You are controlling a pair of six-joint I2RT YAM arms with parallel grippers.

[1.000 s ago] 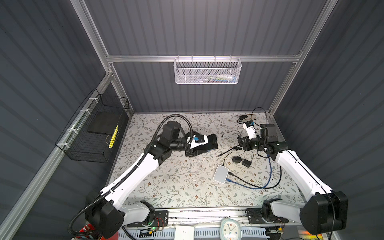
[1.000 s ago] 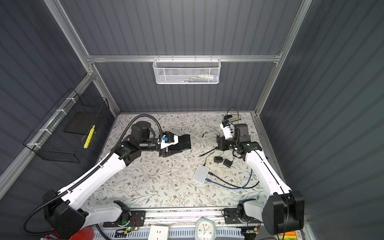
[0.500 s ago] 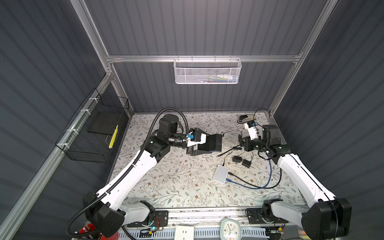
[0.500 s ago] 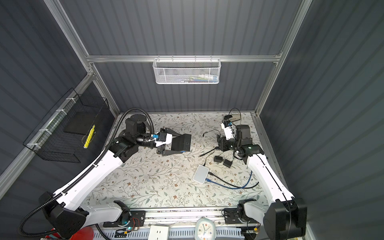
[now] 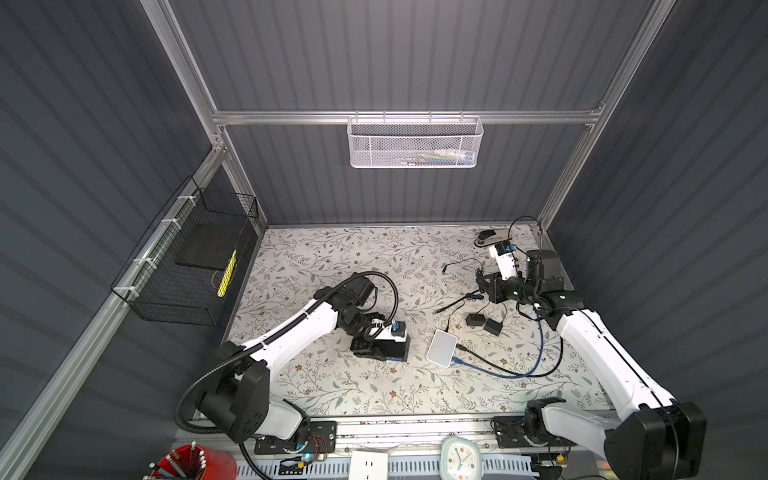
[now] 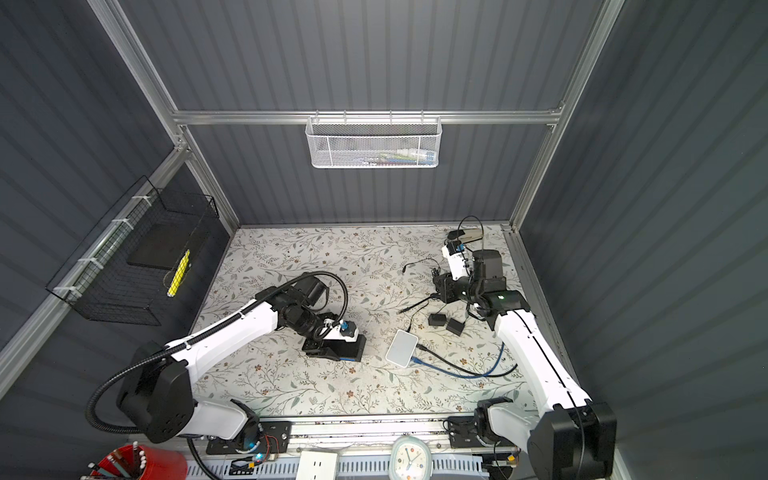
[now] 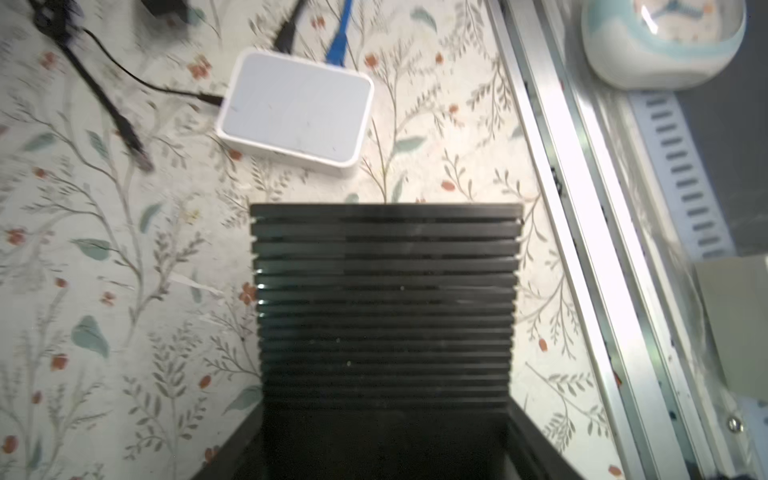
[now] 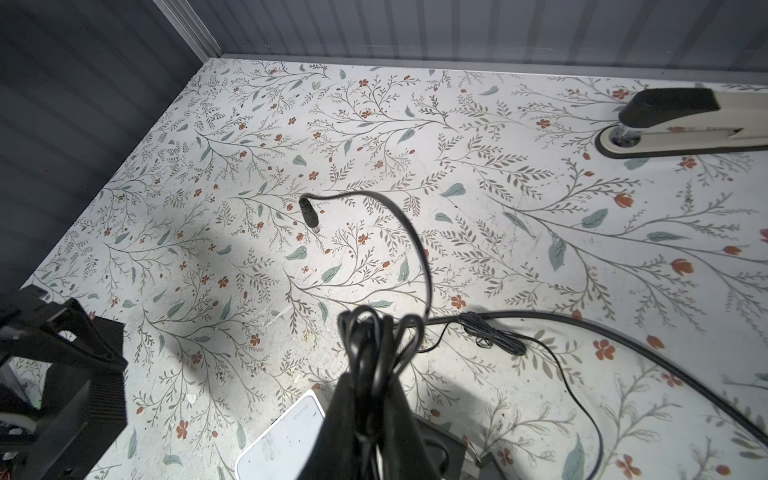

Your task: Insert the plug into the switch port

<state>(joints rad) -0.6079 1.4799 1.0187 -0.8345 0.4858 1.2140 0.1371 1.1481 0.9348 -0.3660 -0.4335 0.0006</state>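
Observation:
The white switch lies flat on the floral mat, with a blue cable and a black cable plugged into its right side. My right gripper is shut on a coiled bundle of thin black cable, behind and to the right of the switch. That cable's free end carries a small barrel plug, well apart from the switch. My left gripper is low, just left of the switch, shut on a black ribbed block.
Two black adapters lie between the switch and my right gripper. A loose black cable end rests behind the switch. A stapler sits at the back right. A clock and metal rail line the front edge.
My left arm has swung from the back middle toward the front, carrying the black block down beside the switch. The right gripper has hardly moved and still holds the cable bundle.

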